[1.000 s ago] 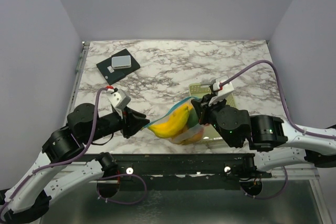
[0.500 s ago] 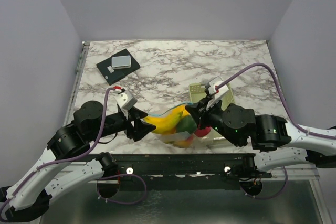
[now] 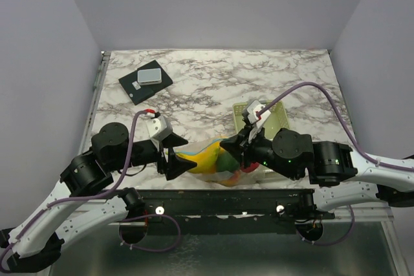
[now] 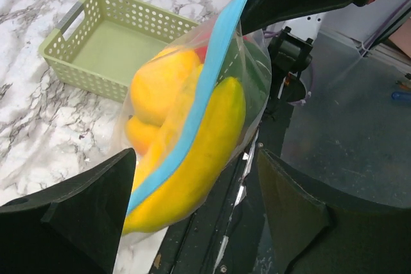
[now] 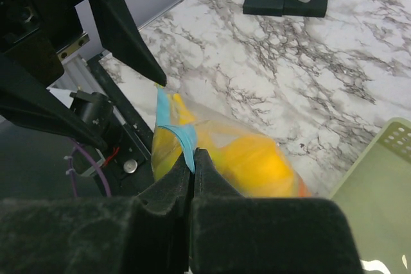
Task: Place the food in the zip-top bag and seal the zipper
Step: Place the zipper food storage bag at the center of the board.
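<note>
**Right fingers**: clenched. They pinch the light blue zipper part-way along its length, and the strip disappears into the closed gap between them.

**Left fingers**: released, standing wide apart. The zipper runs diagonally through the gap between them, and its lower end reaches the inner edge of one finger. It cannot be told whether they touch there. In the right wrist view, one left fingertip sits at the free end of the strip.

**Zip-top bag**: clear and floppy, hanging from the right fingers between the two arms at the near edge of the table. It cannot be told whether its bottom rests on the table. It also cannot be told whether the zipper is pressed closed along its whole length.

**Food**: inside the bag.
- A yellow banana lies along the nearer side of the strip.
- A rounded yellow-orange piece sits behind it.
- A smaller orange piece lies below that one.
- A red piece shows near the top, mostly hidden.

**Surroundings**:
- A pale green mesh basket stands on the table just beyond the bag. In the top view it is partly covered by the right arm.
- A black flat pad lies at the far left of the table, well apart from the bag, with a small white-grey box on top of it.
</note>
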Controlling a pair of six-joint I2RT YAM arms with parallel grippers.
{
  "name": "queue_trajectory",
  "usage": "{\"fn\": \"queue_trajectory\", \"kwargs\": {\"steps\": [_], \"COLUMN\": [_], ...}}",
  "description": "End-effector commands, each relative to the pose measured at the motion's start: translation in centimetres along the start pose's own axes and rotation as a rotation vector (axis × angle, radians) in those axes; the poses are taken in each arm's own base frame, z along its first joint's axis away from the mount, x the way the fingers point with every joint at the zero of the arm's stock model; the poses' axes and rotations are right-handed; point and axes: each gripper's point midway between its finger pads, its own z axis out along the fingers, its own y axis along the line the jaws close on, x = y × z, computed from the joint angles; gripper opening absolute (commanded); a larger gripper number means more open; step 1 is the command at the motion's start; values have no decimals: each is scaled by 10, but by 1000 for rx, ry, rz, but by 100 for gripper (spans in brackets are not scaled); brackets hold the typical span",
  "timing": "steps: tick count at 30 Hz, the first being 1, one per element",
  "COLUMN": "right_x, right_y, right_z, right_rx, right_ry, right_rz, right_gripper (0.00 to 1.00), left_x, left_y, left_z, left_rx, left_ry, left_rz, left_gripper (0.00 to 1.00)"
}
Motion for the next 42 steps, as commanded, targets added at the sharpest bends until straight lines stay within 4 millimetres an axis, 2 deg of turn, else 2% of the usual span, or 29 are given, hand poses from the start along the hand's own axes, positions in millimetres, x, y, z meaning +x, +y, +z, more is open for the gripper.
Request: {"fn": "queue_trajectory", "kwargs": {"steps": [1, 9, 12, 14, 18, 24, 27, 29, 30, 36, 42], "right_x": [-20, -21, -22, -23, -27, -30, -31, -32, -31, -28, -21], "right_y": [22, 32, 36, 37, 40, 41, 41, 41, 41, 39, 23], "right_z": [-9, -9, -8, -9, -12, -17, -18, -19, -19, -19, -16], "right_rx": [-129, -175, -188, -198, -218, -237, -243, -246, -247, -241, -153], "right_ry": [-46, -29, -24, -25, -34, -48, -53, -56, -57, -52, -40], "right_rz": [36, 30, 29, 29, 31, 44, 49, 53, 53, 54, 56], "right_gripper": [1, 1, 1, 1, 1, 1, 1, 1, 1, 1, 1], "left_x": [3, 11, 13, 15, 17, 19, 19, 20, 19, 13, 4], "left_y": [-11, -24, -26, -25, -24, -26, -26, -24, -23, -16, 5], "left_z": [6, 13, 15, 15, 16, 17, 19, 20, 20, 19, 23], "left_rx": [87, 191, 210, 207, 201, 222, 224, 215, 207, 158, 28], "left_ry": [13, 50, 61, 64, 68, 78, 85, 87, 85, 64, 41], "left_rz": [40, 40, 34, 32, 29, 26, 23, 22, 22, 30, 30], "left_gripper": [79, 81, 79, 71, 50, 25, 17, 3, 0, 0, 0]}}
